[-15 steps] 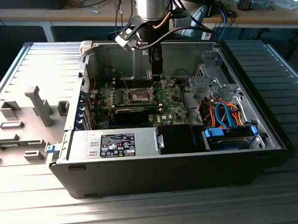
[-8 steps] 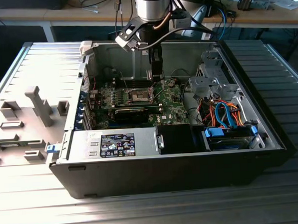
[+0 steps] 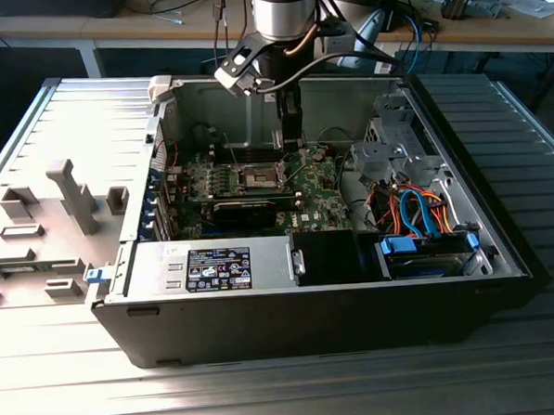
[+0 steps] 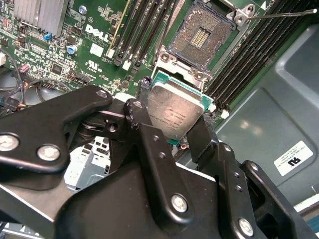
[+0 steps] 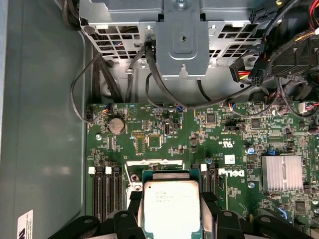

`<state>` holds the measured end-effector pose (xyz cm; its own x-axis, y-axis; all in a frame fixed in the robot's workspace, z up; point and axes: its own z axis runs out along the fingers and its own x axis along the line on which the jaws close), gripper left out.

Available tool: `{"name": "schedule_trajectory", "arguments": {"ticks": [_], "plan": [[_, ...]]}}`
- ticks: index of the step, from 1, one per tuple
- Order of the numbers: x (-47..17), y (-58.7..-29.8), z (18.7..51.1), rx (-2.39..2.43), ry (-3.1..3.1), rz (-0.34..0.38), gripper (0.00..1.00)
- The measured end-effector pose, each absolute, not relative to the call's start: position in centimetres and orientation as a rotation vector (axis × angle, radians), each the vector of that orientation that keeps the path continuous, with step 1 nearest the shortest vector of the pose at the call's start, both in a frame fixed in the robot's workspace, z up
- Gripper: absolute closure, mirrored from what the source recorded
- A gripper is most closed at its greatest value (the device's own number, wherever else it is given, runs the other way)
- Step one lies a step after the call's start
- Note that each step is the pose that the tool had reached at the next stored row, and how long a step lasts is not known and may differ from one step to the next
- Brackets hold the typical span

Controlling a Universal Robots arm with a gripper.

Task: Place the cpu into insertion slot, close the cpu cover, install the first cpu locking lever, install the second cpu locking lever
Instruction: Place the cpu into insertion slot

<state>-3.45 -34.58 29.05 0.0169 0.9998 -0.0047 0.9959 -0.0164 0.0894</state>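
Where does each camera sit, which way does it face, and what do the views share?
Exterior view: off the arm, looking down into the open computer case; the arm and gripper hang over the motherboard.
Second wrist view: on the wrist, looking along the fingers at the cpu and the empty insertion slot beyond.
First wrist view: on the wrist, looking past the cpu between the fingers, across the motherboard toward a metal cage.
Both wrist views show the gripper shut on the cpu.

Exterior view overlooks the case (image 3: 265, 331); both wrist views share the motherboard (image 5: 149, 124) (image 4: 99, 32).
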Motion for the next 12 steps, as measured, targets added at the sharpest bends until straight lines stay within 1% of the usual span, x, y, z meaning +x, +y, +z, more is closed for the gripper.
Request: {"name": "schedule_trajectory", "arguments": {"ticks": [12], "plan": [[-3.49,-34.58,28.62,2.191,2.155,0.091,0.45]]}}
